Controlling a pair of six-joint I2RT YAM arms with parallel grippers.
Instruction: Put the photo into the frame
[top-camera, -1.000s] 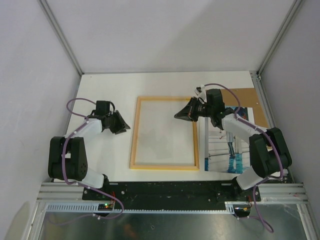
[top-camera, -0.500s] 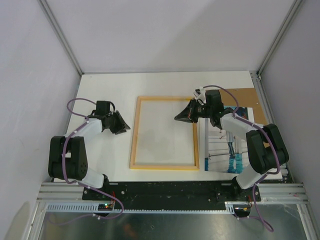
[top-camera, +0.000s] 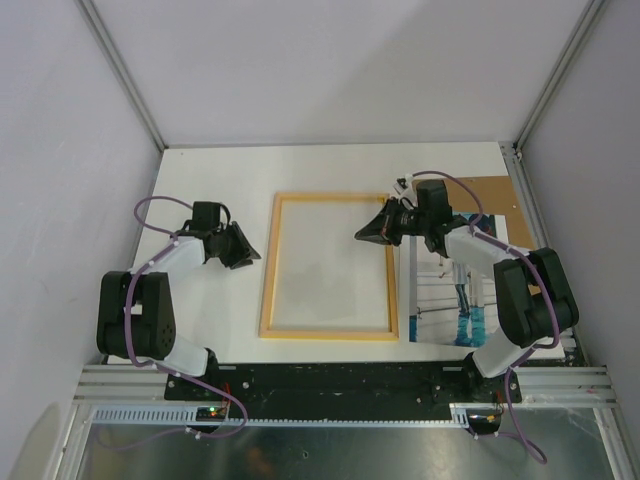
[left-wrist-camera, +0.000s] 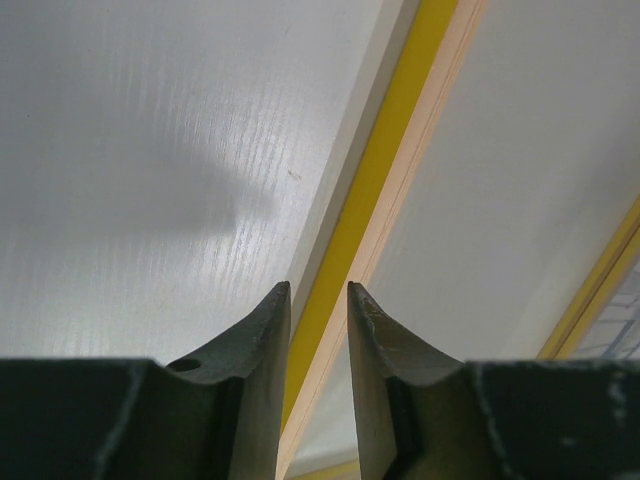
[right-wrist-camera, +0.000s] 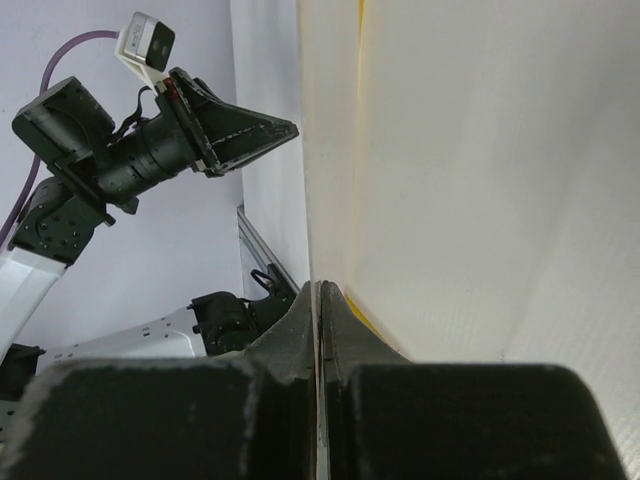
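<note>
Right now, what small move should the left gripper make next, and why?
Probably ease the left gripper forward onto the frame at its left rail: its fingers stand apart, the rail lined up with their gap. The right gripper is shut above the frame's inside; the photo lies outside.

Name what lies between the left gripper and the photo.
The frame lies flat between the left gripper and the photo, seen plainly in the top external view.
</note>
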